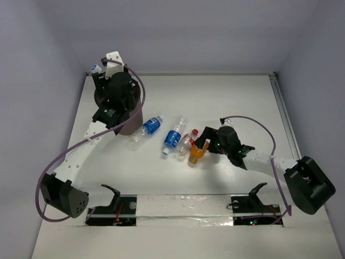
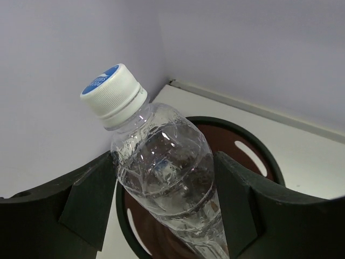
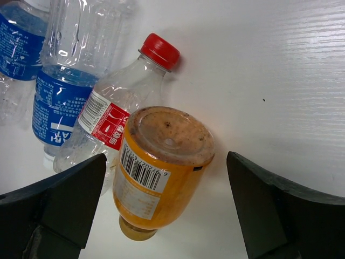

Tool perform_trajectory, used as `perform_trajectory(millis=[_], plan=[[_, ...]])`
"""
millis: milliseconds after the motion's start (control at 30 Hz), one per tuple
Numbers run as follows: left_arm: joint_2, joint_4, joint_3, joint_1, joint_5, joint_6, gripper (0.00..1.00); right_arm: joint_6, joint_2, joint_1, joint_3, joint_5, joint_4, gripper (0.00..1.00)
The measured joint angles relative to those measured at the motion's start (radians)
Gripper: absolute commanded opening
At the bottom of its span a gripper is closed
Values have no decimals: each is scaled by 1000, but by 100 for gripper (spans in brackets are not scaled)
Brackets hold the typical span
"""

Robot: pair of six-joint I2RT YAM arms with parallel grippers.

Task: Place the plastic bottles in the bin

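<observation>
Left gripper (image 2: 164, 199): clamped across the body of a clear bottle (image 2: 161, 172), just below the shoulder, one pad on each side.
- Location: hung over the mouth of the bin (image 1: 131, 125), which stands at the far left of the table (image 1: 242, 102).
- Axis: steeply tilted, with the white cap (image 2: 113, 89) up and leaning toward the far left corner and the base down toward the bin.
- Handling: judge it light, thin-walled and slick. The wall looks creased at the grip, so expect it to give.

Right gripper (image 3: 164, 186): spread wide and holding nothing, with its fingers on either side of the orange bottle (image 3: 159, 167) but clear of it.
- Orange bottle: lies mid-table, base toward your wrist and neck toward the near edge. It probably has a stiffer wall. Take it across the labelled belly, square to the long axis.
- Red-capped bottle (image 3: 116, 118): touches the orange one's left flank, cap pointing far. Mind that you do not pinch both.
- Blue-labelled bottles (image 1: 153, 125) (image 1: 172, 138): both lie on their sides between the bin and the orange bottle, slanted with one end toward the far right. Likely empty and prone to roll, so grip them mid-label.
</observation>
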Motion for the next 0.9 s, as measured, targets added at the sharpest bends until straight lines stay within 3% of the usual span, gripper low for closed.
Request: perform_trajectory(millis=[333,433,467,567,667,900], plan=[[73,130,-87,0,-55,100,42,0,0,0,0,11,4,96],[88,160,-106,0,-54,102,56,0,0,0,0,13,4,93],[90,168,-115,0,-53,101,69,0,0,0,0,13,4,92],[92,162,-136,0,-52,85,90,0,0,0,0,13,5,88],[92,139,-136,0,-46,53,97,1,0,0,0,19,6,83],[33,31,-136,0,31,-58,98,0,-34,0,-7,54,3,70]])
